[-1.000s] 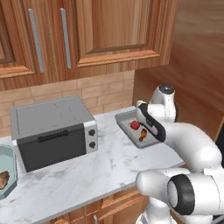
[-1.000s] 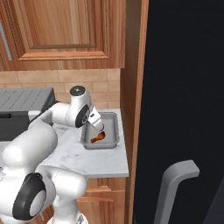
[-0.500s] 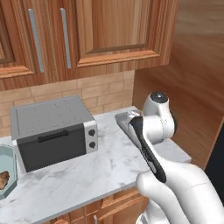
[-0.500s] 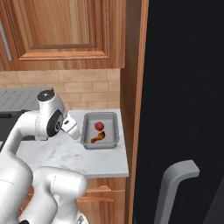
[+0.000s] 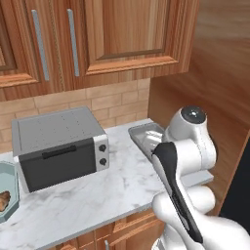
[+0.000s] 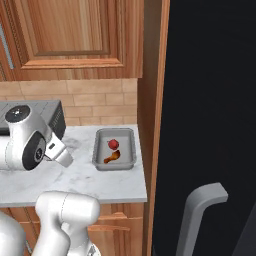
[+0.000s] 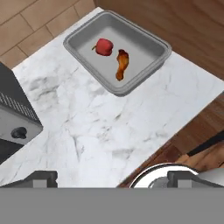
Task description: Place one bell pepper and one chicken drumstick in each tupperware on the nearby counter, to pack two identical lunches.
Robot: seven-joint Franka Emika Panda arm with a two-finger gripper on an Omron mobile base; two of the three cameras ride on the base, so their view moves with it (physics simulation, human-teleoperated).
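The grey rectangular tupperware (image 7: 142, 54) sits on the marble counter (image 7: 109, 127) near the wooden side wall. A red bell pepper (image 7: 104, 46) and a brown chicken drumstick (image 7: 122, 64) lie side by side in it. In the right base view the bell pepper (image 6: 113, 144) and drumstick (image 6: 112, 158) rest in that same tupperware (image 6: 122, 137). My gripper (image 7: 112, 179) hovers over the counter short of that container, open, with nothing between its fingertips (image 7: 41, 177). At the far left the teal tupperware (image 5: 14, 176) holds another drumstick (image 5: 4, 200). My arm hides most of the grey tupperware (image 5: 144, 133).
A silver-black toaster oven (image 5: 58, 146) stands on the counter between the two containers, with its corner (image 7: 13, 118) at the left of the hand view. Wooden wall cabinets (image 5: 97, 39) hang above. A dark tall panel with a handle (image 6: 200, 200) is at the right.
My hand has pulled back from over the grey tupperware and swung left over the counter. The gripper stays open. The pepper and drumstick in the grey container have not moved.
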